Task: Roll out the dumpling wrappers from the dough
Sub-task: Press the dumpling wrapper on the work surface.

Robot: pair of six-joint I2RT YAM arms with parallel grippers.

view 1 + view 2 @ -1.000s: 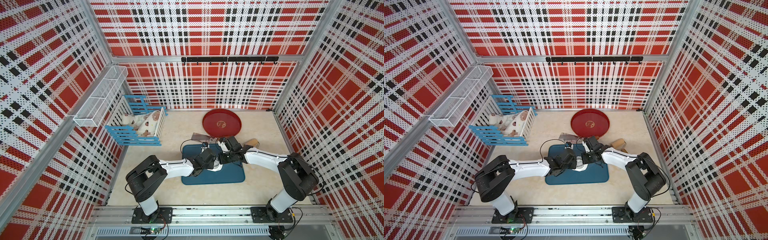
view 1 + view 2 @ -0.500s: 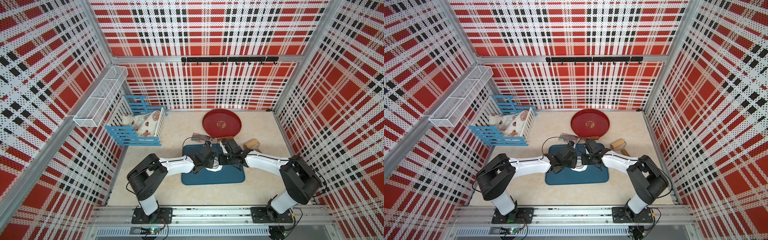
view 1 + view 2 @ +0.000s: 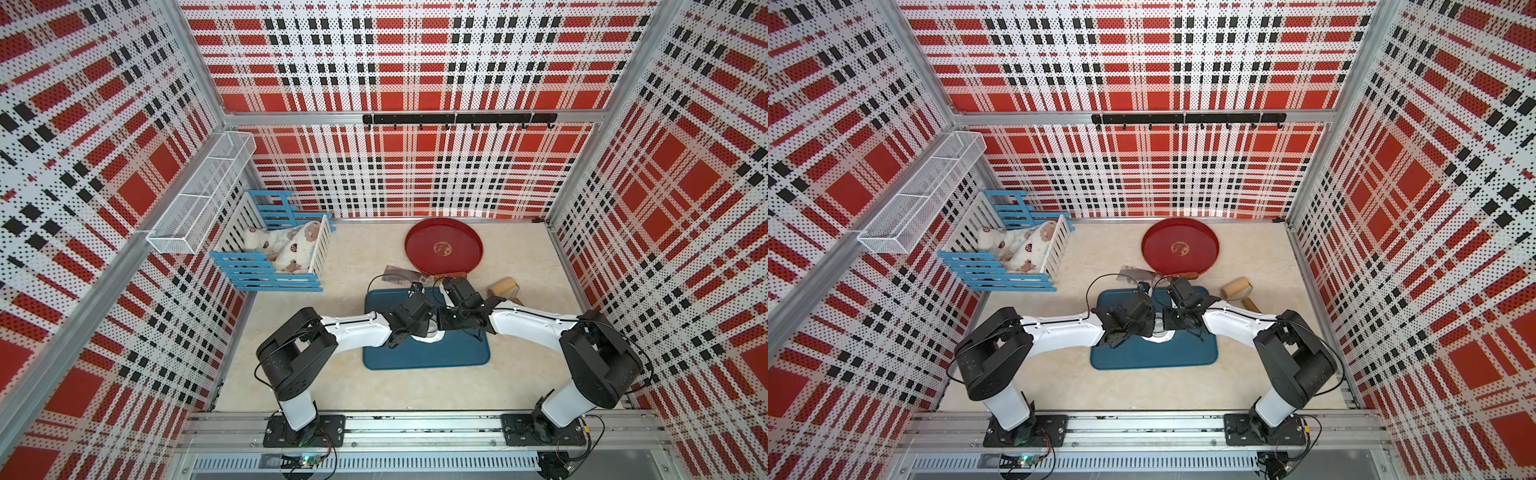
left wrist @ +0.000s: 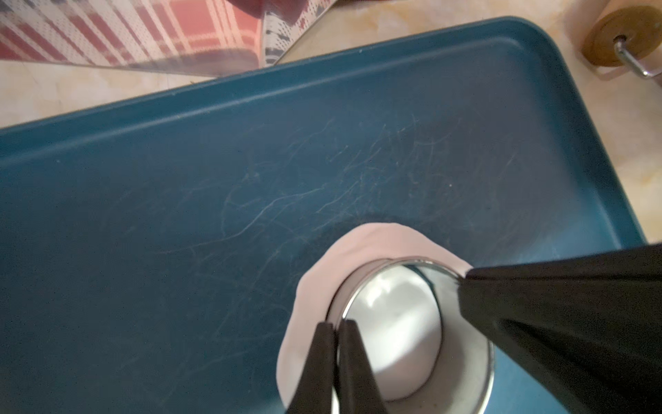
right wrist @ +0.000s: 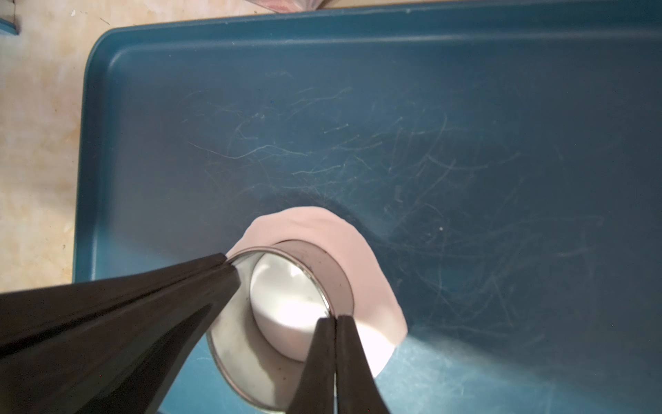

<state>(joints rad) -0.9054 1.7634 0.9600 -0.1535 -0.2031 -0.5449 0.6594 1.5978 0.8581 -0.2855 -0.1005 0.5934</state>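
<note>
The steel cup (image 4: 358, 285) and dough (image 4: 379, 240) block the middle of the tray (image 4: 179, 215); its remaining floor lies bare.

Tabletop (image 3: 374, 386): blue tray (image 3: 457, 353), red plate (image 3: 419, 245), roller (image 3: 503, 286)

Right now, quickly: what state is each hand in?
Left hand: closed, pinching the rim of the small round steel cup.
Right hand: closed, pinching the same cup's rim at another spot.

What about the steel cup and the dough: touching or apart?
Touching. Left wrist view shows the steel cup pressed on the dough, which spreads around its base.
</note>
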